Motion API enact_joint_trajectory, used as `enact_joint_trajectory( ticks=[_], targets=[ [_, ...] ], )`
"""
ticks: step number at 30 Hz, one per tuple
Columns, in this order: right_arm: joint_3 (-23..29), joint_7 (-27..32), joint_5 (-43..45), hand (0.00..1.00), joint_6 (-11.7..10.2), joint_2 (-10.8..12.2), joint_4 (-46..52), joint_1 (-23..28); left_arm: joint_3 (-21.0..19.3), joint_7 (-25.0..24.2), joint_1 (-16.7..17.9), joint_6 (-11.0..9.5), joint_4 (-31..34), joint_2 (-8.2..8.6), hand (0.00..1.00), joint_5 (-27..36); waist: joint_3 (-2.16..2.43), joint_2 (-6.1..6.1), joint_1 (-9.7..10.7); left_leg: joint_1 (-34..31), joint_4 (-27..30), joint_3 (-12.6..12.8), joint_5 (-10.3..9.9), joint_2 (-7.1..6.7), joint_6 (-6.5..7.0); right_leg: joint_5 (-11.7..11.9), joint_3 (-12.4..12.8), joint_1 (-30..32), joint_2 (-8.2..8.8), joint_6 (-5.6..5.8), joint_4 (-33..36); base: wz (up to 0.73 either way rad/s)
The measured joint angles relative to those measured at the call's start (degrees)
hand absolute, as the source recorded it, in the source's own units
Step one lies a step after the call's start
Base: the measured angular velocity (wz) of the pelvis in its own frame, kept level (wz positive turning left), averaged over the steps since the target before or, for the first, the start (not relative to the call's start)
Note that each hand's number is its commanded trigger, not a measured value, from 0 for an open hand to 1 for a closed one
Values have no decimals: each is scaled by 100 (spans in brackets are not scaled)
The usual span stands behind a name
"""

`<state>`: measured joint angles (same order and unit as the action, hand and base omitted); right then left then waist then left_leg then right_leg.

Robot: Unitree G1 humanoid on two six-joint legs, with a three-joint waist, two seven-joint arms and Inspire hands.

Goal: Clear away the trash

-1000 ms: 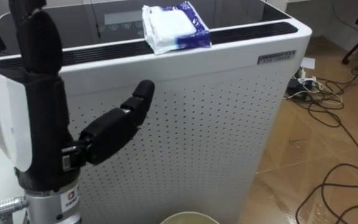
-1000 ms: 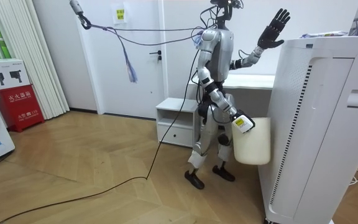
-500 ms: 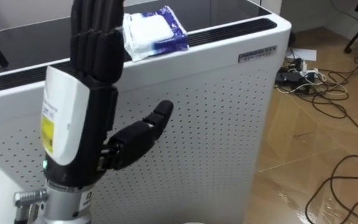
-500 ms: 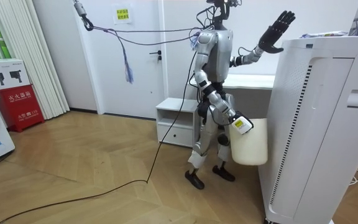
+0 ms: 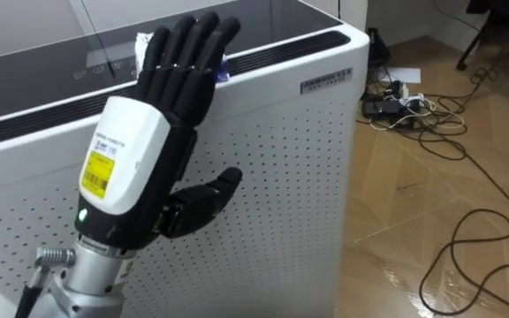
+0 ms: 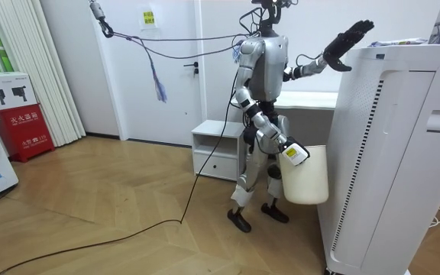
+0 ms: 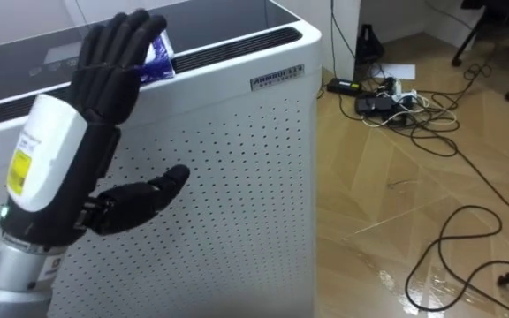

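Just behind left hand (image 7: 56, 146), tissue packet (image 7: 159, 51)

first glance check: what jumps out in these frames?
The left hand, raised with straight fingers, looms large in the eye views, in front of a blue-and-white tissue packet lying on top of the tall white perforated unit. In the room view the robot stands close against that unit, with a white bin at its right hand, low at its side. Tangled cables lie on the wood floor beyond the unit.
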<state>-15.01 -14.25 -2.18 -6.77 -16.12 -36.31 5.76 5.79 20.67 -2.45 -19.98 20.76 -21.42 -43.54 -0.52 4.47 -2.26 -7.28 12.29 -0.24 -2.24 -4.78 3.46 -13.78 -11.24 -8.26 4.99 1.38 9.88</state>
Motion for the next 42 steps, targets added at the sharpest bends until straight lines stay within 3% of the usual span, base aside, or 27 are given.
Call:
enact_joint_trajectory(
  ticks=[4,7,10,16,19,30,35,42],
  targets=[
    [73,-41,-1,100,21,-10,7,92,-131,3,-57,-67,133,1,0,5,9,69,0,135,-39,9,-1,2,-2,1,-2,-117,6,1,-7,-2],
    [74,-41,-2,100,21,-25,7,108,-133,12,-76,-105,132,0,0,4,-23,106,-33,144,-56,8,6,2,-12,-1,-4,-86,8,0,-16,-7],
    [73,-29,-2,100,23,-30,7,136,-133,49,-104,-139,133,-5,0,4,-23,119,-69,141,-56,9,7,-2,-12,-23,-5,-82,15,12,-28,-1],
    [76,-18,-2,100,23,-53,11,136,-335,132,-155,-155,162,-147,0,-2,-4,145,-144,124,-57,22,7,-6,-13,-24,-12,-82,14,9,-43,0],
    [76,-17,-3,100,24,-79,15,145,-574,131,-203,-55,327,-239,0,2,-4,141,-139,123,-58,51,6,-3,-14,-25,-10,-83,18,8,-48,0],
    [123,-25,-1,100,191,-123,146,235,-613,82,-440,275,357,-354,0,-115,-15,105,-158,132,-45,65,7,-1,-14,-29,5,-85,11,8,-16,0],
    [130,-24,-1,100,432,-140,267,239,-613,-223,-439,684,-10,-477,0,-104,7,141,-149,145,-57,101,6,-2,-15,-29,34,-84,6,7,-25,-1],
    [127,-27,0,100,529,-162,279,239,-603,-650,-408,704,-68,-484,0,-102,-3,152,-250,147,-58,115,6,2,-16,-31,39,-79,-1,4,-22,0]
  ],
)
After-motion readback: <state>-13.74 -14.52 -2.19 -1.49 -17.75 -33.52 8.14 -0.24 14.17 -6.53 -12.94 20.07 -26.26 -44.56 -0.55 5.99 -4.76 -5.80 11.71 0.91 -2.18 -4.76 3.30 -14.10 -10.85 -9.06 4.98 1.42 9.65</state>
